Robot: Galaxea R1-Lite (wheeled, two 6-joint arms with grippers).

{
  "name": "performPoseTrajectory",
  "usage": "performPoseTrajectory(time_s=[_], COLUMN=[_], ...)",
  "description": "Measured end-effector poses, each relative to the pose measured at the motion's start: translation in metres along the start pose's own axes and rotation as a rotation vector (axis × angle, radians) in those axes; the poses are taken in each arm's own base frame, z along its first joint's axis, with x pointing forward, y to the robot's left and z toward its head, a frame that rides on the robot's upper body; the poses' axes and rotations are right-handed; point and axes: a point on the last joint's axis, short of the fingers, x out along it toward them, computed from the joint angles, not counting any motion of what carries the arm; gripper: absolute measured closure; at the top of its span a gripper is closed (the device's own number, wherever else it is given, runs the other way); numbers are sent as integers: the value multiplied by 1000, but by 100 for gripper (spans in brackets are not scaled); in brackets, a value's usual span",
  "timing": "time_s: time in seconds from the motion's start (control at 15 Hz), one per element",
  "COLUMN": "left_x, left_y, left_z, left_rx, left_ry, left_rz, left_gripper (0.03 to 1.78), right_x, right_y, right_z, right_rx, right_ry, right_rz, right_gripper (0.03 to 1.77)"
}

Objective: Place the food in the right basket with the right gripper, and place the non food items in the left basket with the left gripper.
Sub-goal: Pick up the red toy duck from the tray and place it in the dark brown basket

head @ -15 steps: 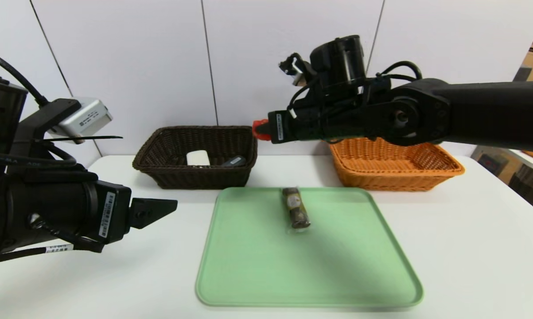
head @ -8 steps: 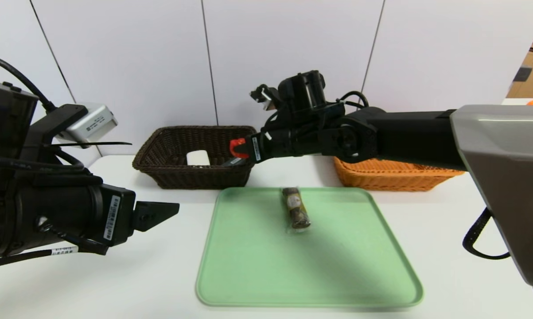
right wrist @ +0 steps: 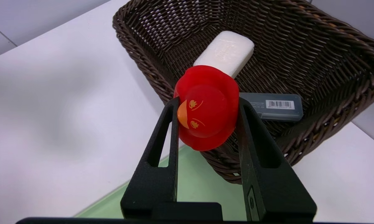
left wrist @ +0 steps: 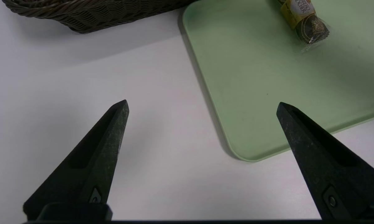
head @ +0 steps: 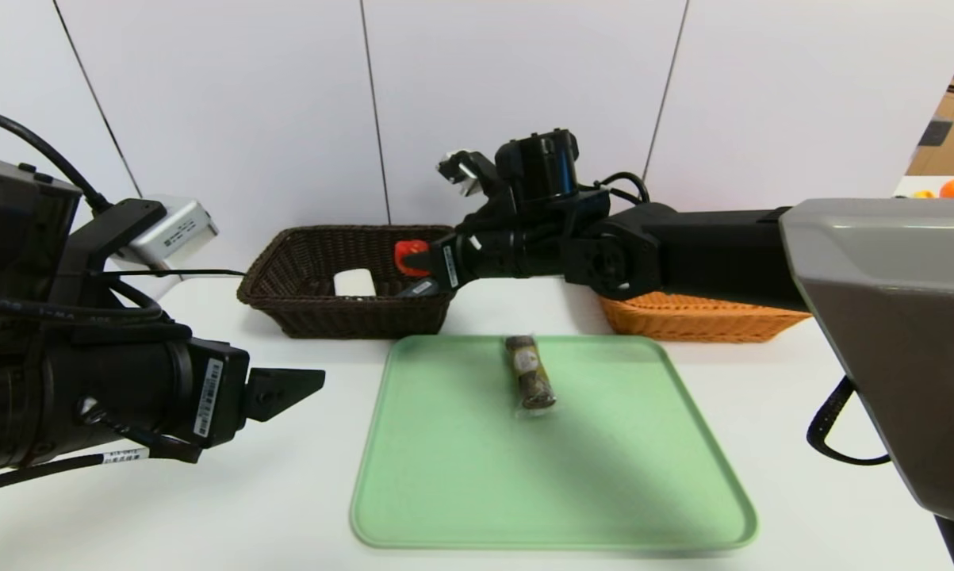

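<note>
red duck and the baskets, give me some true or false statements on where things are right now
1. The right gripper is shut on the red duck. True.
2. The duck already lies on the floor of the dark brown basket. False: it is held above the basket's near rim, in the gripper.
3. The white soap block and the grey case lie in the dark brown basket. True.
4. The snack roll is in the orange basket. False: it lies on the green tray.
5. The left gripper holds the snack roll. False: it is open and holds nothing, over the table beside the tray.
</note>
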Motion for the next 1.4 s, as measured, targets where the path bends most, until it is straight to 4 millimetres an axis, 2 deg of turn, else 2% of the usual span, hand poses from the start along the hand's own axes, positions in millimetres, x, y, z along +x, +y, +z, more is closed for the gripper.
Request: performPoseTrajectory(time_s=[0.2,0.8,1.33,1.4], left_x=[1,3,6,7], left_y=[0,0,0,0], left_z=[-1,-3,-5,-5], left_rx=[0,1,-2,-2], left_ry=[0,8,-2,0], left_rz=[0,0,-3,-3], left_gripper=[12,12,12,12], right_x=[6,25,25,25], right_y=[-4,-20,-30,-30], right_z=[-2,-25,-30,-31], right_rx=[-61,-146,-137,-136], right_ry=[-44,-47,-38,-37], right_rz=[7,-15,-9,-10], right_gripper=[124,125,125,114])
